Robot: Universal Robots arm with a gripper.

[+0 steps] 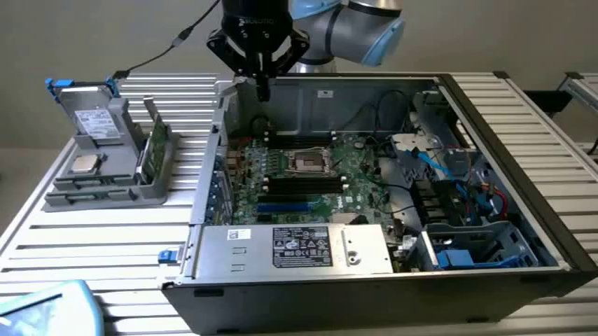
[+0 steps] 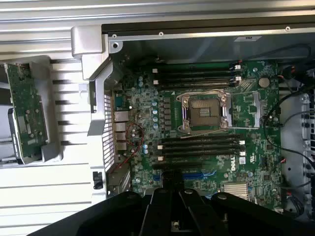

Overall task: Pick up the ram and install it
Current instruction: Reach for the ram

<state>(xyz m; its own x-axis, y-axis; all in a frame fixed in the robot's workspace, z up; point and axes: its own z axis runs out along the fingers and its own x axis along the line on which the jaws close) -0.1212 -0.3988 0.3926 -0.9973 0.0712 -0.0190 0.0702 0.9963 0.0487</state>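
Observation:
My gripper [image 1: 263, 89] hangs shut with nothing between its fingers, high over the rear of the open computer case [image 1: 523, 210]. From the wrist, the gripper [image 2: 172, 179] hovers above the green motherboard [image 2: 142, 113] near its blue card slot. Black memory slots lie on both sides of the processor socket [image 2: 204, 112]: one bank [image 2: 197, 78] towards the case wall and one bank [image 2: 202, 146] nearer my fingers. The ram is hidden from me.
A grey parts stand [image 1: 103, 192] sits outside the case on the exterior view's left. It carries a drive [image 1: 95, 124], a square silver chip [image 1: 84, 164] and a broad green card [image 1: 154, 150] [image 2: 24, 113]. The power supply [image 1: 290, 248] and cables [image 1: 449, 175] crowd the case.

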